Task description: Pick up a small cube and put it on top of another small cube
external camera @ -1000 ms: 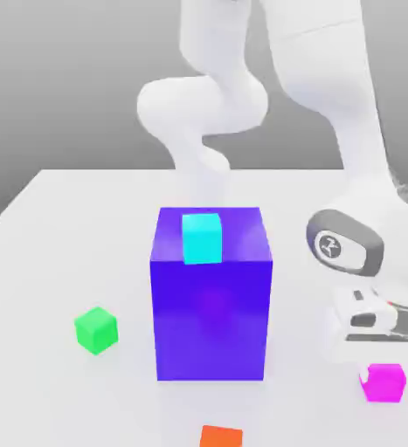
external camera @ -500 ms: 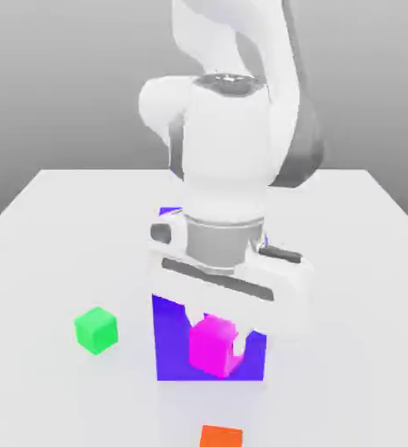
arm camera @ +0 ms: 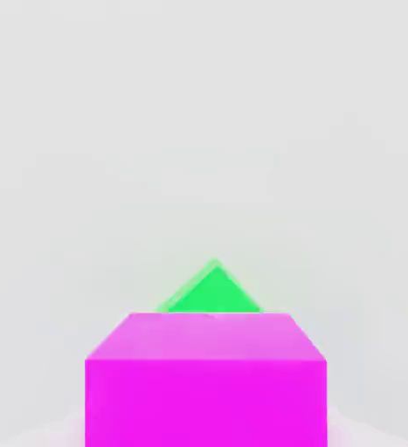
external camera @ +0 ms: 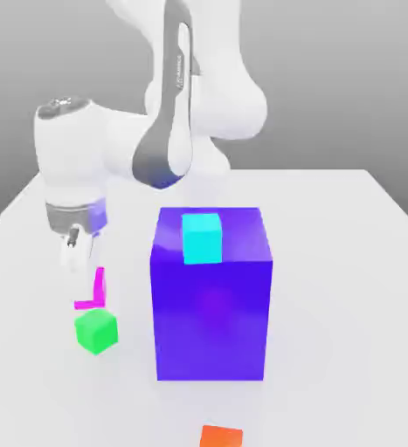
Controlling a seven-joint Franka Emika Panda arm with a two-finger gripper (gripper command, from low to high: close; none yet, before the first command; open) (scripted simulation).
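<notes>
Exterior view shows my fingers (external camera: 92, 281) pinching the magenta cube (external camera: 94, 290) just above the green cube (external camera: 96, 331) near the table's (external camera: 347, 262) left edge; next, lower squarely and release.

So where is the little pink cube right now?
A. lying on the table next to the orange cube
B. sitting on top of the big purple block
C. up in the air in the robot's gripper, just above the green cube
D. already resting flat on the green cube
C: the pink cube hangs in the gripper, a little above the green cube and not touching it.
</notes>
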